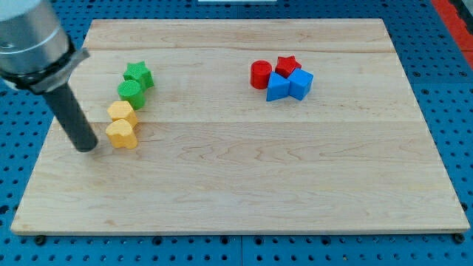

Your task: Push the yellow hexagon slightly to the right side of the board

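The yellow hexagon (pixel 121 112) lies at the board's left, touching a yellow heart-shaped block (pixel 122 134) just below it. My tip (pixel 87 146) rests on the board to the left of the yellow heart, a small gap away, and below-left of the hexagon. A green cylinder (pixel 131 92) sits just above the hexagon, with a green star (pixel 139 74) above that.
A cluster sits at the view's upper middle-right: a red cylinder (pixel 260 74), a red star (pixel 287 65), a blue triangular block (pixel 276 87) and a blue cube-like block (pixel 301 83). The wooden board (pixel 244 185) lies on a blue perforated table.
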Robot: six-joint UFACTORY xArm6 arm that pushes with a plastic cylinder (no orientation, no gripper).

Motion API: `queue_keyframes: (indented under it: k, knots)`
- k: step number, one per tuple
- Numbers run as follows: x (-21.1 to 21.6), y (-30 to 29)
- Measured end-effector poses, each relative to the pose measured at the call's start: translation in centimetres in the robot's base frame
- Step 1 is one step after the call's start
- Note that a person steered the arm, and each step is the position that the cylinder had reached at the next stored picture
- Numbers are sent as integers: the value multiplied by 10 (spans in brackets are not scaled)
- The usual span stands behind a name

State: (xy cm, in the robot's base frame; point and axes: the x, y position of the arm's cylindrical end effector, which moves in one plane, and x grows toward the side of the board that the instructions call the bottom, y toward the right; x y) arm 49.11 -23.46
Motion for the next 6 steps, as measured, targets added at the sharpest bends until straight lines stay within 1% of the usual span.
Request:
queue_keyframes:
  k: [1,3,5,6]
  knots:
    - [-11,-5]
    - [-12,12]
    - [-26,3]
    - [-38,20]
